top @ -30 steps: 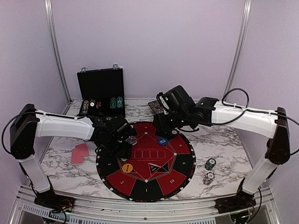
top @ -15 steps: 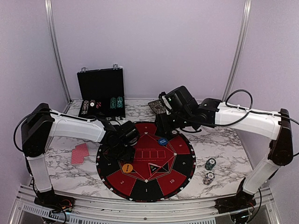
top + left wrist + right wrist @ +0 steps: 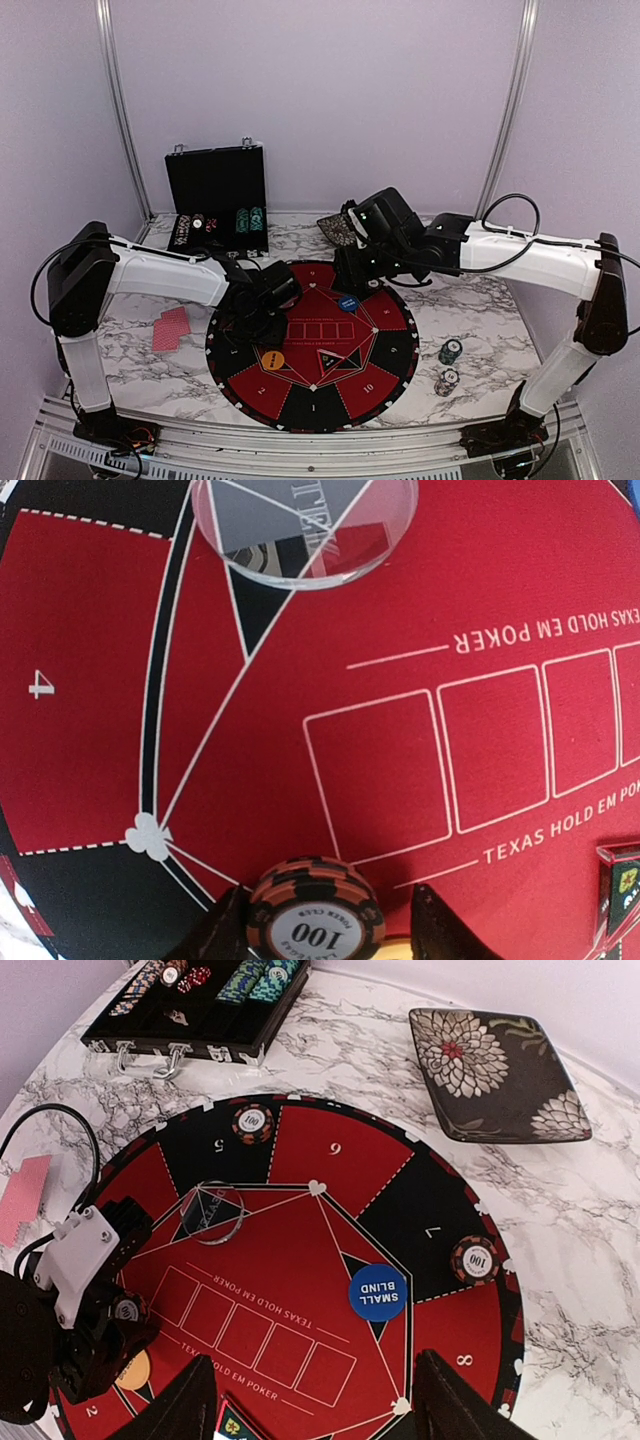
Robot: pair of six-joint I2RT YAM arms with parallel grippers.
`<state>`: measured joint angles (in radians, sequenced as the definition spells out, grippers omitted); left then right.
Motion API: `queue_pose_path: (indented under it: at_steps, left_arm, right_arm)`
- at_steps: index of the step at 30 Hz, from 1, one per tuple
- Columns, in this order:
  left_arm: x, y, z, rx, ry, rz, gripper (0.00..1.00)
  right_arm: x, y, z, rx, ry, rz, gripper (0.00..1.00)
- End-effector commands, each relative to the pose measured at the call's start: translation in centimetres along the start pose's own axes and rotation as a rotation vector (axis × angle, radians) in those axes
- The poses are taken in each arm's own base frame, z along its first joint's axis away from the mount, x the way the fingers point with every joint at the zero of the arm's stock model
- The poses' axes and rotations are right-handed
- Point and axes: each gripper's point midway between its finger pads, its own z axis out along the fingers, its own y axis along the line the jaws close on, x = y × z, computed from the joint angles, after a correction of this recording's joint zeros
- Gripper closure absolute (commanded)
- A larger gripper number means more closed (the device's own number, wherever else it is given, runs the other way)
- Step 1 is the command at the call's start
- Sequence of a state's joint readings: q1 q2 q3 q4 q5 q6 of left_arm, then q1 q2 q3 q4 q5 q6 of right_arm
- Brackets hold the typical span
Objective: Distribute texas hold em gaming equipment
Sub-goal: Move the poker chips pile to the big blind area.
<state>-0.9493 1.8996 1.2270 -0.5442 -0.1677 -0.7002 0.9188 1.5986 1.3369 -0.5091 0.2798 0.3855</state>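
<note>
A stack of red-and-black "100" chips [image 3: 315, 920] stands on the red-and-black mat [image 3: 390, 350], just behind an orange button disc [image 3: 272, 358]. My left gripper [image 3: 330, 895] is low over the mat with the stack between its fingers. The left finger [image 3: 215, 930] touches the stack, and a gap shows at the other finger. My right gripper [image 3: 320, 1410] hovers open over the mat's far side, holding nothing. A clear disc [image 3: 305, 525] and a blue "small blind" disc [image 3: 378, 1291] lie on the mat. Chips sit on segment 5 [image 3: 252, 1123] and segment 7 [image 3: 475, 1259].
A black hinged case [image 3: 218, 195] with chips stands open at the back left. A dark floral plate [image 3: 495, 1072] lies behind the mat. Red-backed cards [image 3: 172, 328] lie left of the mat. Two chip stacks [image 3: 450, 351] stand on the marble at the right.
My left gripper has slid a little further onto the mat and its jaws have narrowed around the chip stack. The right arm has barely moved.
</note>
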Motion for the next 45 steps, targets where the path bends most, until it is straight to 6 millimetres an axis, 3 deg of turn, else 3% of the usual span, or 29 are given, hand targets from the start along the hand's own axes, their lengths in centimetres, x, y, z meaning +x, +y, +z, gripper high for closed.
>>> queue_pose_path:
  at_steps: [1,16,24,38,45]
  left_arm:
    - [1.4,1.3,0.6,-0.059,0.029,0.005,0.47]
    - [2.8,3.8,0.5,-0.129,0.029,-0.014,0.66]
    - [3.7,6.0,0.1,-0.162,0.030,-0.049,0.67]
    - [4.8,12.2,-0.9,-0.217,0.049,-0.141,0.67]
    - [4.8,12.8,-0.8,-0.218,0.056,-0.141,0.67]
  right_arm:
    - [-1.3,-0.3,-1.2,0.003,-0.049,0.022,0.35]
    - [-0.8,-0.3,-0.9,0.001,-0.039,0.026,0.35]
    - [-0.8,-0.3,-0.8,-0.002,-0.038,0.025,0.35]
    - [-0.6,-0.1,-0.7,-0.009,-0.033,0.019,0.35]
    - [-0.6,0.0,-0.6,-0.013,-0.028,0.018,0.35]
